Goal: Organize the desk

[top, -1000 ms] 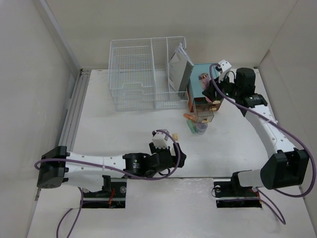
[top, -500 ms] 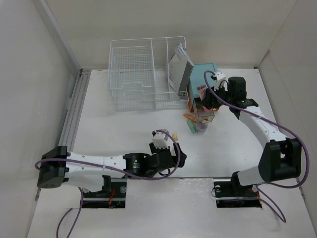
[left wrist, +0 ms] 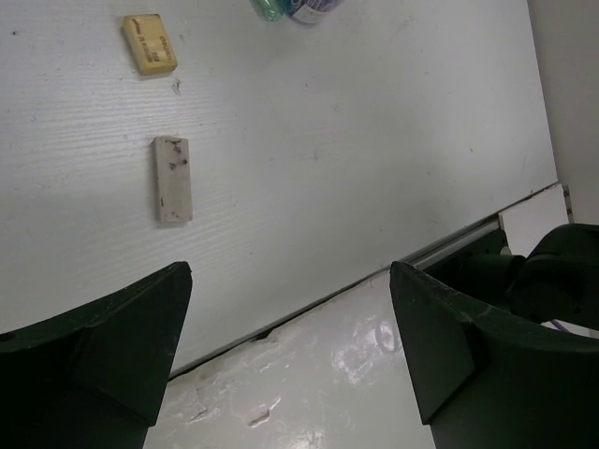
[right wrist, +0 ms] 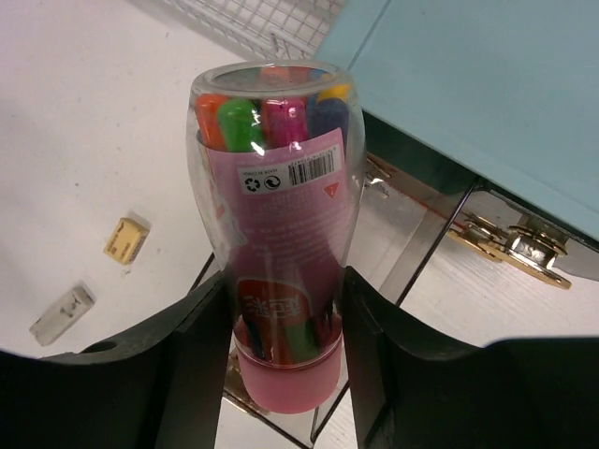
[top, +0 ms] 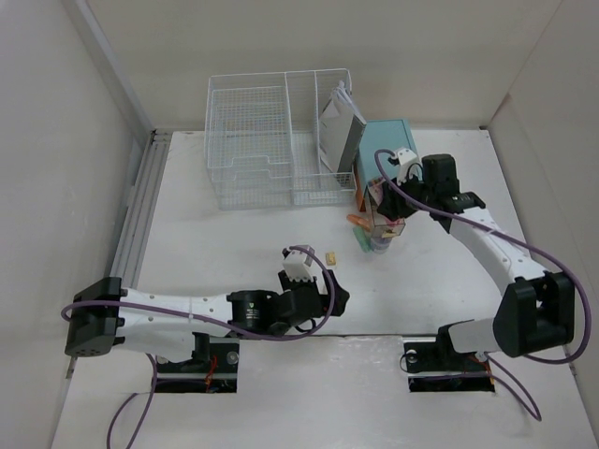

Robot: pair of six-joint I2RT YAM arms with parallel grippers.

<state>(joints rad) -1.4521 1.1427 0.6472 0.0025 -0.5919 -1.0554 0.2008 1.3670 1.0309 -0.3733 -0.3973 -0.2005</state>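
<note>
Desk [top: 225, 243]: white tabletop beneath the teal drawer box [top: 386, 137].
Right gripper [right wrist: 284, 313]: clamped on marker jar [right wrist: 274, 178], just in front of the box.
Left gripper [left wrist: 290, 313]: spread wide, well forward of the box, near yellow eraser [left wrist: 149, 43] and white eraser [left wrist: 172, 179].

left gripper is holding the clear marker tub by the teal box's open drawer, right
No, the right gripper holds the marker tub by the teal box's open drawer, as the right wrist view shows. The left gripper is open and empty.
</note>
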